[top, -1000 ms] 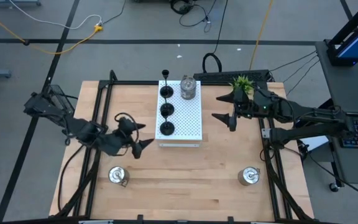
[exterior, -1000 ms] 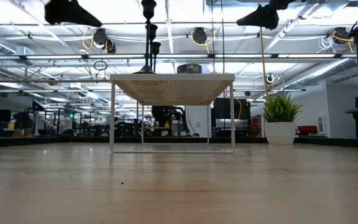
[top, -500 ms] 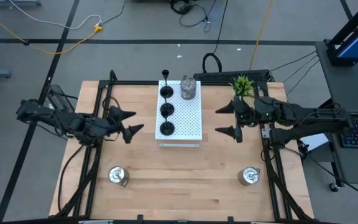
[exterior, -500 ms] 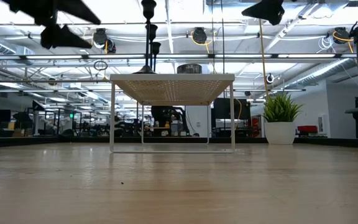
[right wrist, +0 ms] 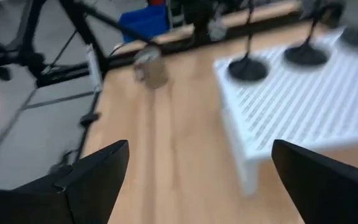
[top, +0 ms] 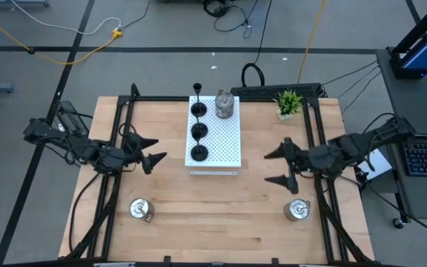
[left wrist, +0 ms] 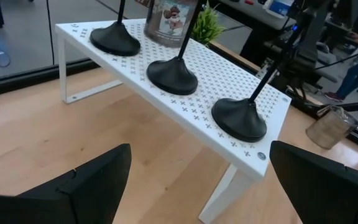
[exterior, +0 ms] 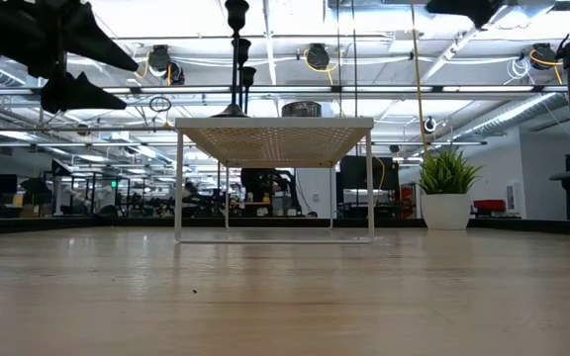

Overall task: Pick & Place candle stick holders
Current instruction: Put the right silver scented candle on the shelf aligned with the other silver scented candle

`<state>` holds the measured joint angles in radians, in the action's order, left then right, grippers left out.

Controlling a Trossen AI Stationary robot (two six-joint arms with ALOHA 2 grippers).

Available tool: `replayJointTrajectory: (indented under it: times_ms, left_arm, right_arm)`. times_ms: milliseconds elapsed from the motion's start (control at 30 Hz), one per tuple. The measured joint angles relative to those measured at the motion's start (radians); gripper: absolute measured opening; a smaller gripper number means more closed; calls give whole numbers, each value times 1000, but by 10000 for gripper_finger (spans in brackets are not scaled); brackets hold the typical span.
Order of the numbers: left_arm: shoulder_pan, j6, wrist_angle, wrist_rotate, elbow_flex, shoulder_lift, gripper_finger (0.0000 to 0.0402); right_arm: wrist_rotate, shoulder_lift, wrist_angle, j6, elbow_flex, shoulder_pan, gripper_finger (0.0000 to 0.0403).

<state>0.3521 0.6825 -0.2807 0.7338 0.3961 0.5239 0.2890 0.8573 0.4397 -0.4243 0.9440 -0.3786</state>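
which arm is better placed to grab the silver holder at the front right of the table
Right. The right claw hangs open just behind the silver holder near the table's front right corner. The left claw, also open, is across the table beside the white board.

The left arm reaches in from its own side, its pincer (top: 148, 149) held above the tabletop (top: 221, 208) with both fingers spread wide and nothing between them. The right arm stretches in from the opposite side — its pincer (top: 282, 166) likewise gapes, raised and empty.
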Motion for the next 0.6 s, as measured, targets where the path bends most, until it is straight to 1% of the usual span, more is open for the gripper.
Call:
replayJointTrajectory:
  times_ms: [133, 167, 267, 400, 500, 600]
  left_arm:
    - [5, 0, -5, 0, 0, -3, 390]
    - [5, 0, -6, 0, 0, -3, 390]
    - [5, 6, -6, 0, 0, -3, 390]
    - [5, 12, -7, 0, 0, -3, 390]
    - [5, 12, -7, -1, 0, -3, 390]
    - [5, 12, -7, -1, 0, -3, 390]
  right_arm:
    - [-8, 8, 90, -155, 0, -86, 386]
    - [-24, 8, 115, -198, 0, -105, 386]
    - [-113, 9, 184, -350, 0, -150, 386]
    - [-271, 22, 241, -572, 1, -208, 386]
    - [-339, 39, 286, -715, 1, -263, 386]
    - [-346, 55, 376, -863, 1, -323, 386]
